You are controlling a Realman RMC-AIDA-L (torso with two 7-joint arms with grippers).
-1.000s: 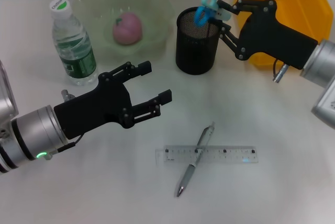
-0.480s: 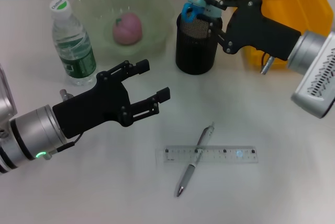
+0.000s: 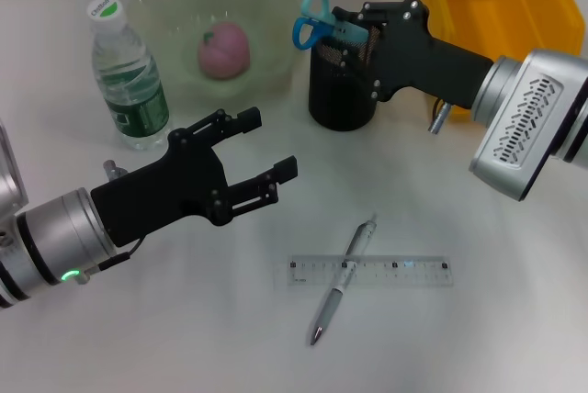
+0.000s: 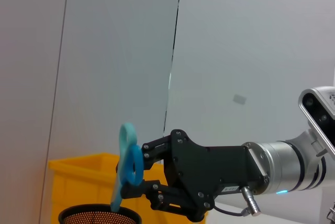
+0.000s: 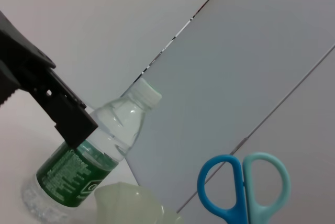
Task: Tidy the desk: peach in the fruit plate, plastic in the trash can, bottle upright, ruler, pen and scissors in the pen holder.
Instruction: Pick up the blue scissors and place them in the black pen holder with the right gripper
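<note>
I am holding my right end effector (image 3: 354,33) just above the rim of the one black mesh pen holder (image 3: 340,90), its fingers clamped on the single pair of scissors (image 3: 317,26). The two blue handle loops are sticking out past my fingertips toward the fruit plate (image 3: 220,16), and the blades are pointing down at the holder's mouth beneath my grip. One pink peach (image 3: 224,50) is lying in that pale green plate, off beyond the scissor handles. One yellow trash can (image 3: 501,7) is sitting just behind my right wrist.

My left end effector (image 3: 260,150) is hovering over the counter (image 3: 478,320) with its fingers spread apart, gripping nothing. One water bottle (image 3: 127,76) is standing upright just beside it, toward the plate. Nearer to me than those open fingers, one pen (image 3: 343,279) is lying crosswise on top of one clear ruler (image 3: 367,271).
</note>
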